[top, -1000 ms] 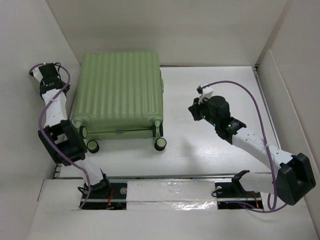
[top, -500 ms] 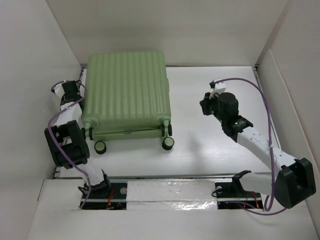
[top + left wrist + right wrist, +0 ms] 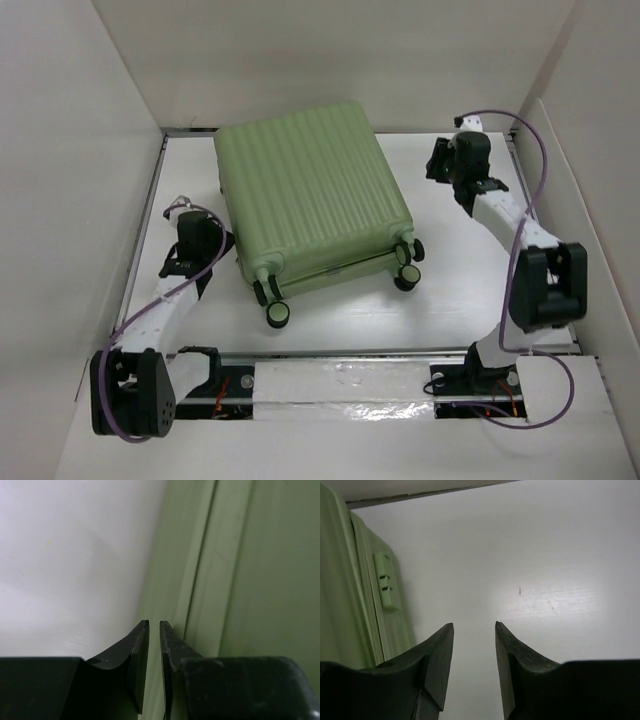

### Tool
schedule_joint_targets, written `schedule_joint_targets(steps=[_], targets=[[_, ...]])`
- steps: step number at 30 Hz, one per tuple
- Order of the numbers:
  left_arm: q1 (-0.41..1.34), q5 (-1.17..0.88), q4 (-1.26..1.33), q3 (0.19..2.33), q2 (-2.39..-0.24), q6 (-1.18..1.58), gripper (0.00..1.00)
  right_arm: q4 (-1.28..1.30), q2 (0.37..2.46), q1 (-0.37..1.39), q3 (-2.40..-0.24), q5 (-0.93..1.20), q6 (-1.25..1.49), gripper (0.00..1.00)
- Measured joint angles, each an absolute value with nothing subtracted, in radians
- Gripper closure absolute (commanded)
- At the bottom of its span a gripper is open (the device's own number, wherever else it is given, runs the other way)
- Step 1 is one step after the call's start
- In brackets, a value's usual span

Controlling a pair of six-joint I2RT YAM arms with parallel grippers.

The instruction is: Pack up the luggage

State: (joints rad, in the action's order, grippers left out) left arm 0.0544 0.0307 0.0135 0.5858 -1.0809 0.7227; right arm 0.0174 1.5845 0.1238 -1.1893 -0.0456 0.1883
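Two arms flank the luggage in the top external view. It lies flat and shut on the table, skewed, with its wheels towards the near edge. The left gripper sits just beside its left wall, and the right gripper hangs near its far right corner. No items to pack are in sight. With the shell resting loose on a smooth top, a sideways shove from either arm would likely spin or slide it instead of opening it.

In the left wrist view, the left gripper has its fingers drawn almost together, with only a thin slit between them and nothing in it. The luggage fills the right half, its ribbed edge right at the fingertips. If those tips are meant for the seam, a small miss would let them skate along a rib and push the case away.

In the right wrist view, the right gripper is partly open and empty above bare table. The luggage stands at the left with its lock panel facing out. A careless sweep leftward could catch a finger on that panel.
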Motion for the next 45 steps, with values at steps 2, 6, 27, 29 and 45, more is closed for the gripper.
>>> schedule_joint_targets(steps=[2,6,27,29,45], targets=[[0.086,0.058,0.027,0.558,-1.044,0.723,0.88,0.047,1.7,0.123,-1.309,-0.024,0.189,0.5],[0.124,0.061,0.09,0.491,-0.993,0.725,0.9,0.132,1.932,0.158,-1.562,0.051,0.177,0.48],[1.012,0.591,-0.121,0.461,-1.013,0.983,0.47,0.367,2.381,0.278,-2.297,0.028,-0.017,0.11],[1.028,0.589,-0.194,0.461,-0.953,0.984,0.42,0.386,2.345,0.274,-2.267,0.044,-0.001,0.08],[0.968,0.772,-0.13,0.964,-0.779,0.715,0.5,0.34,1.665,0.221,-2.033,0.199,0.068,0.38]])
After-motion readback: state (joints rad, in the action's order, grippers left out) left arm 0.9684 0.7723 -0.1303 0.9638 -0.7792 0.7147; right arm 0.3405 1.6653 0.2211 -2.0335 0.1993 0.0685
